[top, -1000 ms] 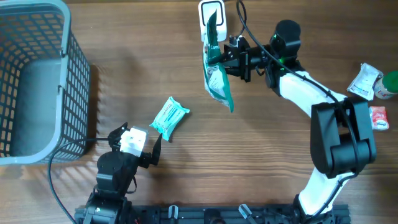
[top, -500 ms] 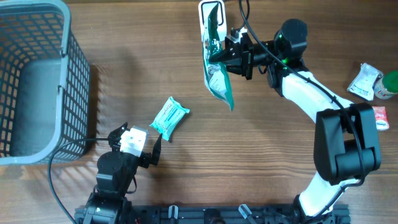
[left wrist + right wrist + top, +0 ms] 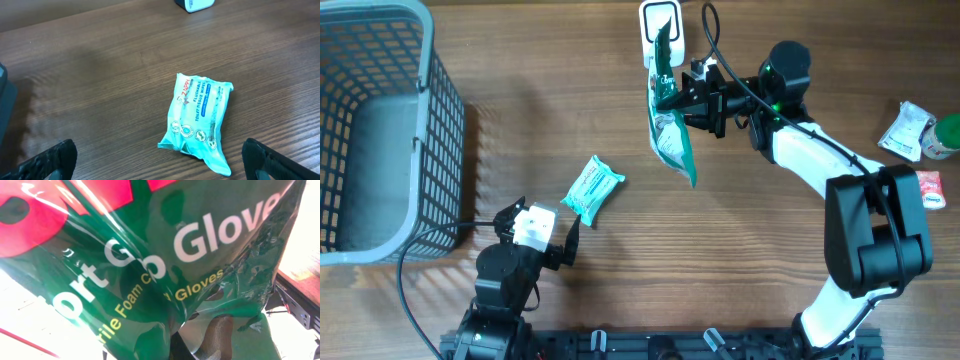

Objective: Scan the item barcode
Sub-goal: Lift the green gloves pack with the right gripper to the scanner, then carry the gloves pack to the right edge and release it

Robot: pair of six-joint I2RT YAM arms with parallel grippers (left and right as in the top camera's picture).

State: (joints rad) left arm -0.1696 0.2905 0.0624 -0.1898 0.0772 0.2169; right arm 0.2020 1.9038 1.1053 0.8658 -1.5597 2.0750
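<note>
At top centre, the right gripper [image 3: 678,97] clamped the glove packet [image 3: 672,145] near its middle. It looked light, floppy and slick. The left gripper [image 3: 540,224] gaped, empty.

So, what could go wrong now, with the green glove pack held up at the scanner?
The glove pack hangs crumpled and glossy from the right gripper, so glare or folds may hide the barcode.
Its top edge overlaps the white scanner in the overhead view; it may bump and shift it.
The grip seems to be on thin film, which could slip.
</note>
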